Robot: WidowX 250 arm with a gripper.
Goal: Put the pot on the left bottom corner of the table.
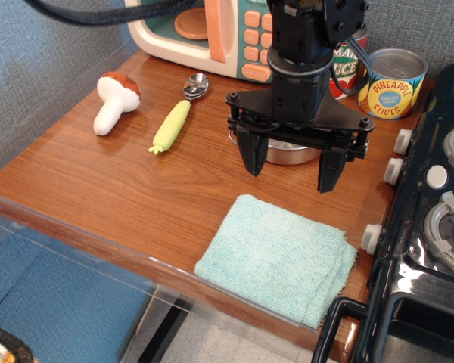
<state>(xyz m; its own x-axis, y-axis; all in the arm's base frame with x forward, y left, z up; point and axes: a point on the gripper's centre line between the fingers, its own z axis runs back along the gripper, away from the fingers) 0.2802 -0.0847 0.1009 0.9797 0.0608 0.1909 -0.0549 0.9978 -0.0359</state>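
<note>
Shiny metal pot (pixel 291 153) sits near the table's (pixel 136 189) back right corner (mostly hidden). Black gripper (pixel 291 170) hangs over it, jaws wide apart, holding nothing. Fuzzy green cloth (pixel 276 259) lies by the front edge.

Two cans (pixel 394 83), one pot (pixel 290 153), one cloth (pixel 278 257)

— Matte black arm (pixel 301 53), cylindrical wrist, thick black cable (pixel 98 13) looping across the top edge.
— Wide black crossbar (pixel 299 121) with small screws, ending in a gripper (pixel 291 170) with two tapered black fingers (pixel 252 155).
</note>
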